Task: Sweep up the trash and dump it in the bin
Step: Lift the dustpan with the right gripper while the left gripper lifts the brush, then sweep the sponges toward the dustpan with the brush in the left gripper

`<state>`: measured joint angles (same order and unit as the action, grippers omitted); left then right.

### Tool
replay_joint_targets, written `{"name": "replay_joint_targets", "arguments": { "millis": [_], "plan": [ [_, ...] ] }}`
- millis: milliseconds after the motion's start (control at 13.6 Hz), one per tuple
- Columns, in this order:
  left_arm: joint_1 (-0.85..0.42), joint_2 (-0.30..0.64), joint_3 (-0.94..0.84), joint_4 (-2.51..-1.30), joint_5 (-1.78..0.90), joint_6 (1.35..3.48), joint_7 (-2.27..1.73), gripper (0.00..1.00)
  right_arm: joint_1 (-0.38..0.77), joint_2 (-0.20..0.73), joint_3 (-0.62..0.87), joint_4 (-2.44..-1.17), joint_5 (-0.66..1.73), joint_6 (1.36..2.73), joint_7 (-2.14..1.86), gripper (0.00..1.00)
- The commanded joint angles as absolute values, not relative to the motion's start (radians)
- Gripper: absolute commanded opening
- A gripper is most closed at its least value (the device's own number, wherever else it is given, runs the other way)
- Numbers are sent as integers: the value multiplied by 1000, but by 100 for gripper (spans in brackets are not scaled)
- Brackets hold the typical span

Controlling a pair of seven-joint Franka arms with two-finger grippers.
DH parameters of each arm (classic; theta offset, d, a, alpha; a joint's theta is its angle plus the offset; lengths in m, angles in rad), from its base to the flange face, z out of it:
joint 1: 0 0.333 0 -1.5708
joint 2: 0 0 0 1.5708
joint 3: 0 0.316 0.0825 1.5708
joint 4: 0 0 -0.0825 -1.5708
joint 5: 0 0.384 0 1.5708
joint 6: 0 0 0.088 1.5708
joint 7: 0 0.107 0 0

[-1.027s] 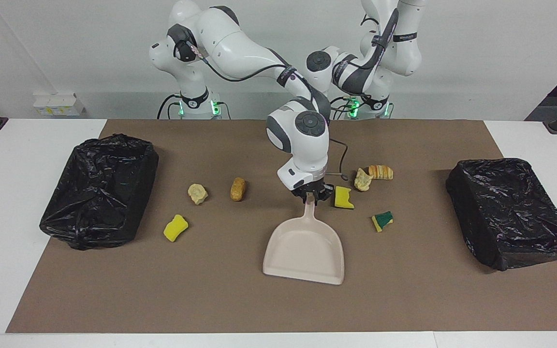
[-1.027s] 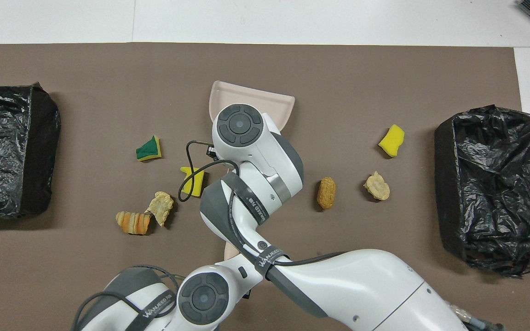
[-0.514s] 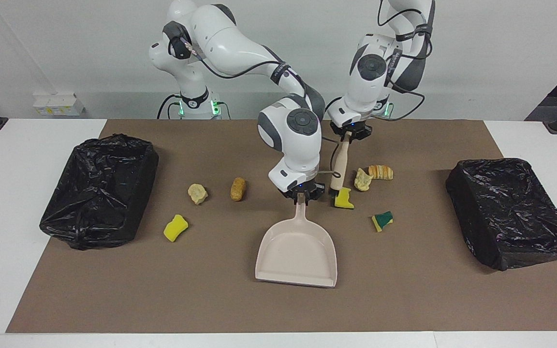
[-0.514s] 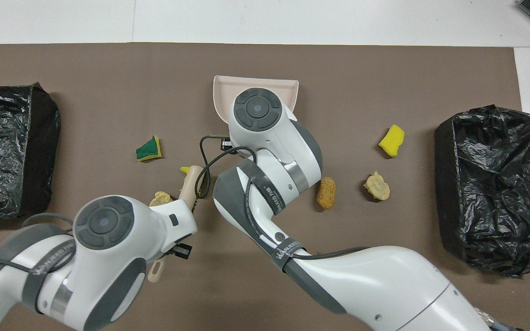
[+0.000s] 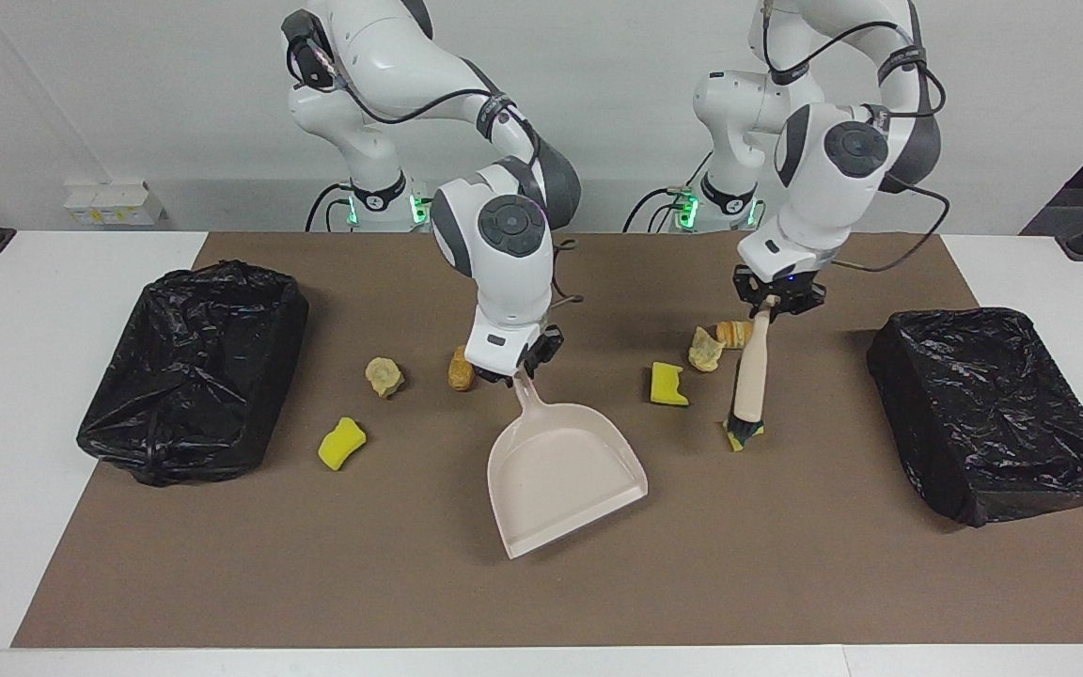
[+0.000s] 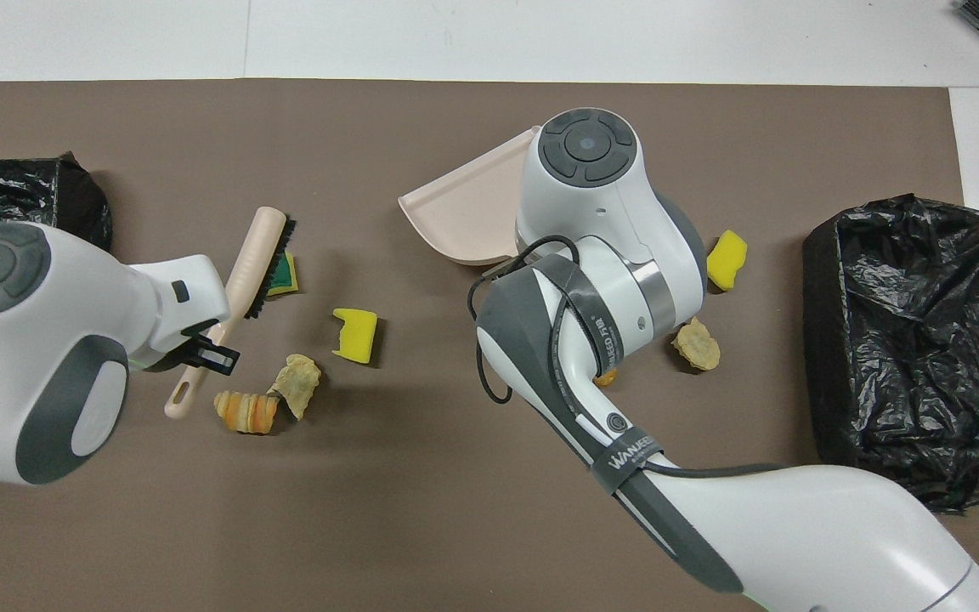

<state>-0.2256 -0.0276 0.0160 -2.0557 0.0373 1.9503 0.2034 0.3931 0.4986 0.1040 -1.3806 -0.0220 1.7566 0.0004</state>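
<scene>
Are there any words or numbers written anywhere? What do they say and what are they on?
"WANKEED": on the dark strap around the right arm, in the overhead view; smaller letters follow it, too small to read.
The other strap on the right arm has print too, too small to read.
Nothing else carries readable words or numbers.

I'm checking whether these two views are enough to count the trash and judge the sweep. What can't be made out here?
- Brown roll: facing view, partly covered by the right gripper; overhead, nearly all under that arm.
- Green-topped sponge: brush bristles cover most of it in both views.
- Dustpan handle: overhead, under the right arm.
- Bin at the left arm's end: overhead, cut off by the edge and the arm.
- Left gripper: overhead, its grip on the brush is hidden by the arm.
</scene>
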Motion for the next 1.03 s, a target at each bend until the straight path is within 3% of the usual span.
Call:
{"name": "replay_joint_targets", "arguments": {
  "millis": [0, 440, 954],
  "plan": [
    [-137, 61, 2, -1960, 77, 1992, 290, 0, 370, 439, 112, -1463, -24, 1714, -223, 0],
    [-65, 169, 2, -1948, 114, 2132, 319, 0, 360, 400, 112, -1540, -110, 1715, -722, 0],
    [-89, 124, -5, -2103, 112, 2114, 305, 0, 393, 307, 113, -1696, -201, 1697, -868, 0]
  ]
}}
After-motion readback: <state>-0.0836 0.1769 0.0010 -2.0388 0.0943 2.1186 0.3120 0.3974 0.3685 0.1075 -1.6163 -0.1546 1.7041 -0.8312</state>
